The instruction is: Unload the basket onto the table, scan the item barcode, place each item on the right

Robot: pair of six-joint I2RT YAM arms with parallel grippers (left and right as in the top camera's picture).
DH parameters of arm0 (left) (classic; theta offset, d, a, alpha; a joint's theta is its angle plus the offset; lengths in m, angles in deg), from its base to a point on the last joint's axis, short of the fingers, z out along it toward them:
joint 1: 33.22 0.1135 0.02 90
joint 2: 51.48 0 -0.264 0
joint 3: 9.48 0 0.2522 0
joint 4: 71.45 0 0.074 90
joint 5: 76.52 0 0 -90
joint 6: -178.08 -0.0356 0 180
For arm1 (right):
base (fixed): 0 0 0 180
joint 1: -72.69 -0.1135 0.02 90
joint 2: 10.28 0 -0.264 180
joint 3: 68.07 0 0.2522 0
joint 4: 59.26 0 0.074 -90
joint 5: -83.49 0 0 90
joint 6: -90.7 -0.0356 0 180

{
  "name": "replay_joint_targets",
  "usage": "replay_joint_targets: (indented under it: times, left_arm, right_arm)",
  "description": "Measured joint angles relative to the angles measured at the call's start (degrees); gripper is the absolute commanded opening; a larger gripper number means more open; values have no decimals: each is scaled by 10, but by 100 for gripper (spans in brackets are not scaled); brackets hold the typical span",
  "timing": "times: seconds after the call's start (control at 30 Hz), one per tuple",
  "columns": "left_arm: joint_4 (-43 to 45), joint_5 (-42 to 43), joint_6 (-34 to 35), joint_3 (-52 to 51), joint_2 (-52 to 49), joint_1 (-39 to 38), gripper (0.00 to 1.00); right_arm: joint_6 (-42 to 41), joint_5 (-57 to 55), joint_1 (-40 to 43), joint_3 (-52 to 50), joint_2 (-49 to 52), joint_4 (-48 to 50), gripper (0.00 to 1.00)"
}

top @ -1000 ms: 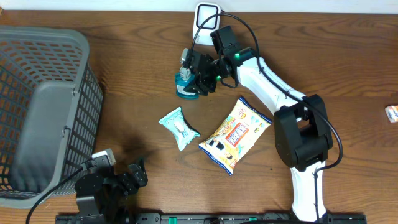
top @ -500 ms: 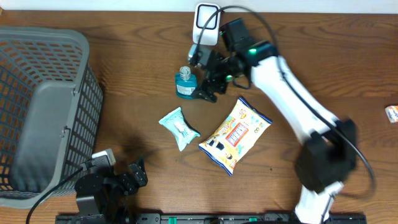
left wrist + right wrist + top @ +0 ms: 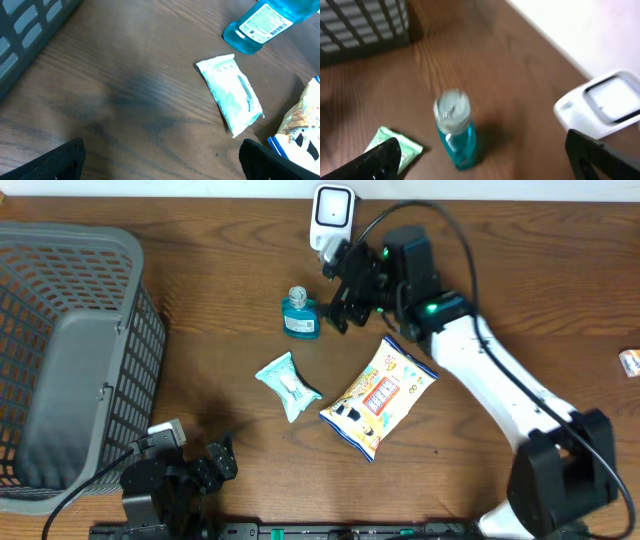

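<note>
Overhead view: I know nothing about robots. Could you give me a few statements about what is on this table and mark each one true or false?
1. The blue bottle stands upright on the table. True.
2. The right end effector is clamped on the snack bag. False: it is open beside the bottle, and the bag lies untouched.
3. The pale green packet lies in the basket. False: it lies on the table, below the bottle.
4. The white scanner sits at the table's far edge. True.
</note>
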Motion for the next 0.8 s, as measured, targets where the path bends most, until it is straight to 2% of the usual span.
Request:
replay_joint_targets:
  times: [0.23, 0.5, 0.8]
  left_arm:
    - [0, 0, 0, 0, 0, 0, 98]
    - [0, 0, 0, 0, 0, 0, 98]
    - [0, 0, 0, 0, 0, 0, 98]
  right_arm:
    - [0, 8, -21, -13, 32, 28, 99]
    - [5, 41, -29, -14, 116, 129, 99]
    - [-8, 62, -30, -14, 137, 219, 99]
